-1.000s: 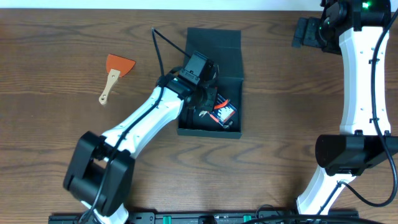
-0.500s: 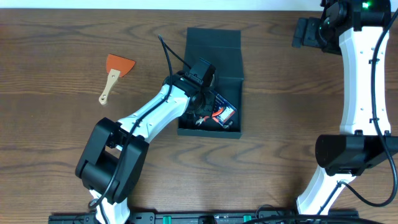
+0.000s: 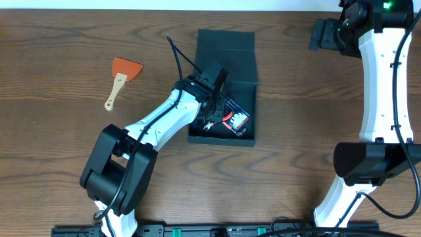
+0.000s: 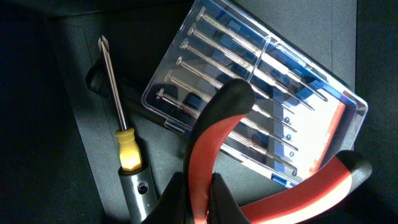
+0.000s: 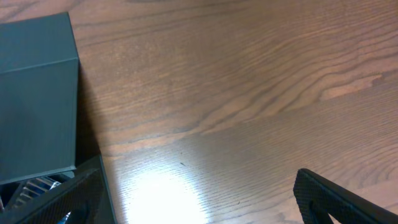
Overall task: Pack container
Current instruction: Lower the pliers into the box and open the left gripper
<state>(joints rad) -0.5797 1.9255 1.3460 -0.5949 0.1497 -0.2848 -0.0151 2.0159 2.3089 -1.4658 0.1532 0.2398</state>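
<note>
The container (image 3: 221,139), a dark box with its flap lid (image 3: 227,49) folded back, sits mid-table. My left gripper (image 4: 200,186) reaches down into it and is shut on one handle of the red-handled pliers (image 4: 211,134). Those pliers lie across a clear blue drill-bit case (image 4: 261,81) on the box floor. Beside the case rests a screwdriver (image 4: 127,149) with a yellow collar. From overhead the left gripper (image 3: 212,113) is inside the box. My right gripper (image 3: 325,34) hovers open over bare wood at the far right, holding nothing; its fingertip (image 5: 329,199) shows low in the right wrist view.
An orange scraper (image 3: 122,76) with a wooden handle lies on the table left of the box. The right wrist view shows the box's teal side (image 5: 37,93) at its left edge and wooden tabletop (image 5: 236,93) elsewhere.
The left arm has swung a little and pushed deeper into the box with the pliers. The right arm has not moved.
</note>
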